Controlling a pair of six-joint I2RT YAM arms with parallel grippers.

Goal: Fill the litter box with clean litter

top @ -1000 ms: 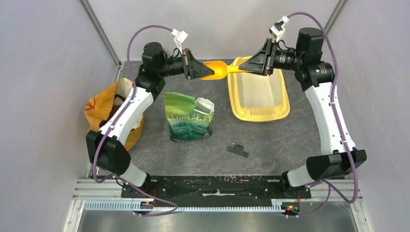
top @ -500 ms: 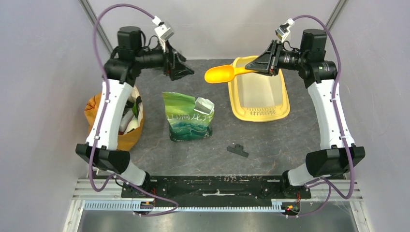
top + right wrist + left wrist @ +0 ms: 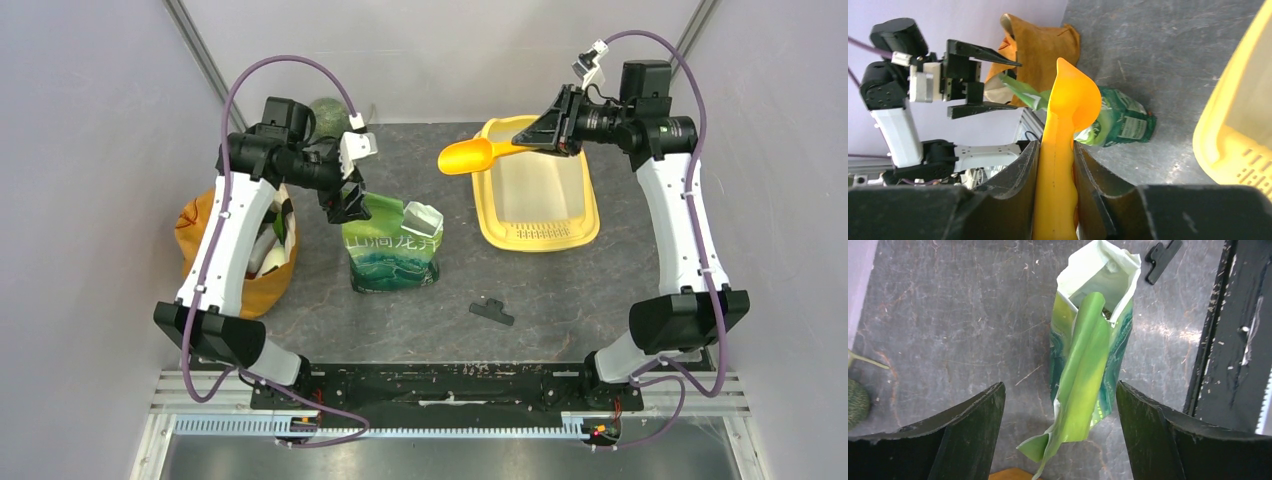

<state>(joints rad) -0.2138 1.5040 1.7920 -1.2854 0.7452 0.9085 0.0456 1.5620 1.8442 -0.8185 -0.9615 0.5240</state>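
The yellow litter box (image 3: 540, 238) lies at the back right, its pale basin bare; its rim (image 3: 1235, 100) fills the right of the right wrist view. No clean litter shows in any view. My right gripper (image 3: 524, 144) (image 3: 1055, 146) is shut on the handle of an orange scoop (image 3: 466, 155) (image 3: 1070, 107), held level above the box's left edge with its bowl pointing left. A green printed pouch (image 3: 390, 245) (image 3: 1093, 340) stands mid-table with its top open. My left gripper (image 3: 350, 205) (image 3: 1060, 390) hangs open just over the pouch's far left corner, a loose flap between the fingers.
An orange-yellow bag (image 3: 235, 250) slumps at the left under the left arm. A black clip (image 3: 492, 311) (image 3: 1160, 260) lies in front of the pouch. A round green object (image 3: 328, 112) sits at the back wall. The black base rail (image 3: 440, 385) runs along the near edge.
My left gripper let go of the scoop's bowl, opened, drew back and came down over the pouch. The right gripper keeps the scoop, shifted slightly right.
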